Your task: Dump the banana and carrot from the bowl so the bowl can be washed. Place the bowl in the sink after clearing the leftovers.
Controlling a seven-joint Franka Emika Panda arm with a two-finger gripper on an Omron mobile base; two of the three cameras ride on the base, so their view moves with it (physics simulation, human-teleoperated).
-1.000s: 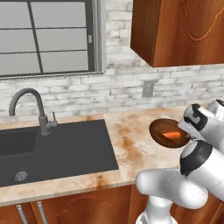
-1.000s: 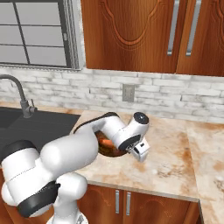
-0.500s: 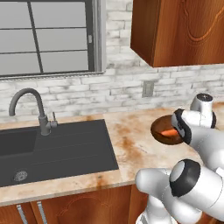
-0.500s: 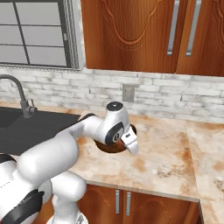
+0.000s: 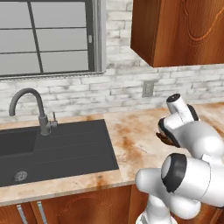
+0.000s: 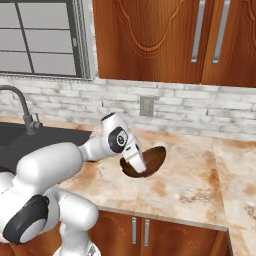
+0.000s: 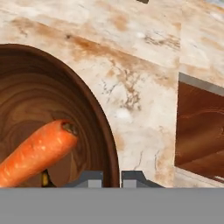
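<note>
Above the marbled tabletop (image 6: 190, 185), right of the sink (image 5: 65, 148), end effector (image 7: 111, 176) clamped on the bowl (image 6: 150, 161) rim; bowl tilted, carrot (image 7: 37, 153) lying inside.

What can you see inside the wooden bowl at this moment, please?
In the hand view, the carrot lies inside the bowl, against its dark wooden wall. A small yellow-and-dark bit peeks out beneath it; the carrot covers the rest, so I cannot identify it.

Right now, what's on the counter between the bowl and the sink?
Nothing: bare marbled counter runs from the sink to the bowl, seen in the left base view.
</note>
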